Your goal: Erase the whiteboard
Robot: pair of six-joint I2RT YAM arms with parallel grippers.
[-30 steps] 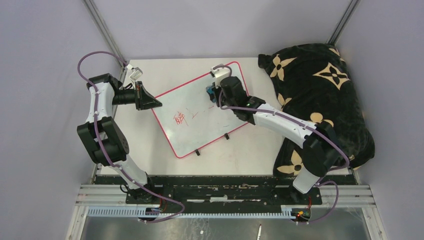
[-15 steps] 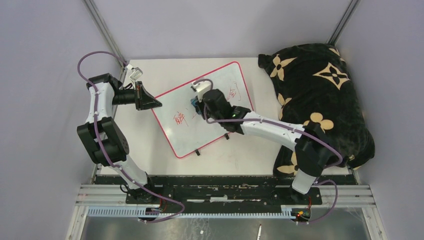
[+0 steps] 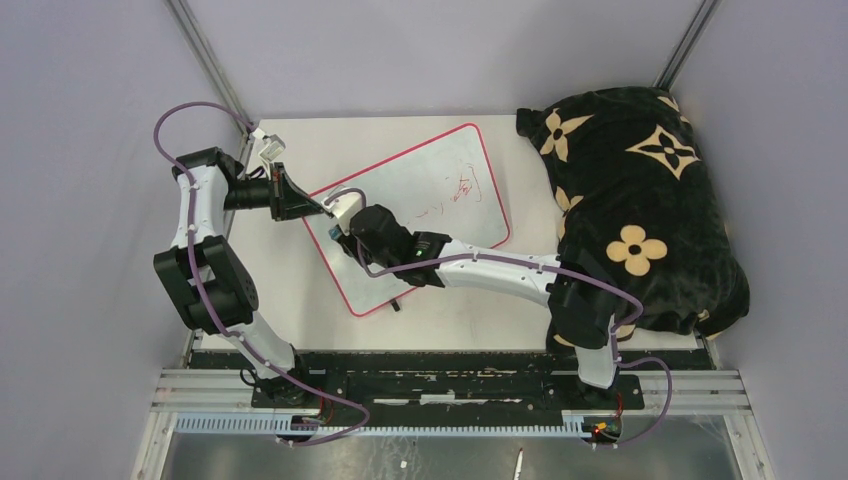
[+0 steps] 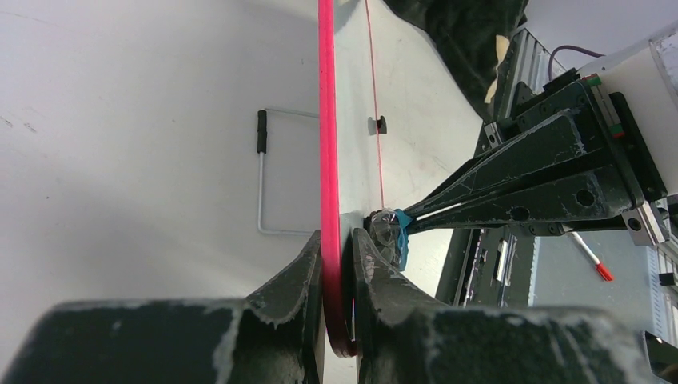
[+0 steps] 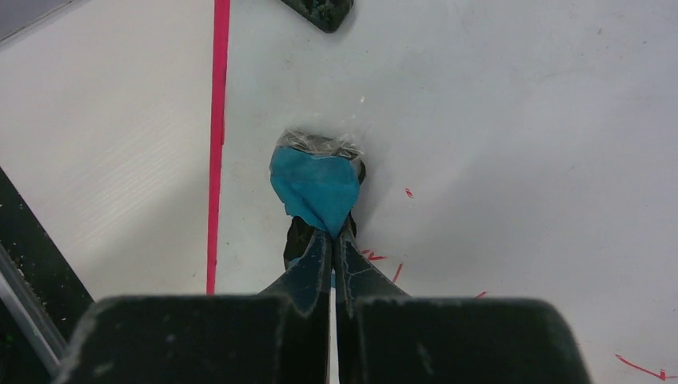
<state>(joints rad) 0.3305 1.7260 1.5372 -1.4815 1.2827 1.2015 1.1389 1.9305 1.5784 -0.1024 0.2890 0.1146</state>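
Top external: right end effector (image 3: 338, 226), pinching a blue pad (image 5: 314, 182), is near the left edge of the whiteboard (image 3: 420, 180); left end effector (image 3: 318, 208) clamps the rim; far red marks (image 3: 465, 185) remain.

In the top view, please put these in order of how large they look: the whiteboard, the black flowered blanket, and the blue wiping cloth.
1. black flowered blanket: covers the most area.
2. whiteboard: clearly smaller than the blanket.
3. blue wiping cloth: only a tiny patch shows.
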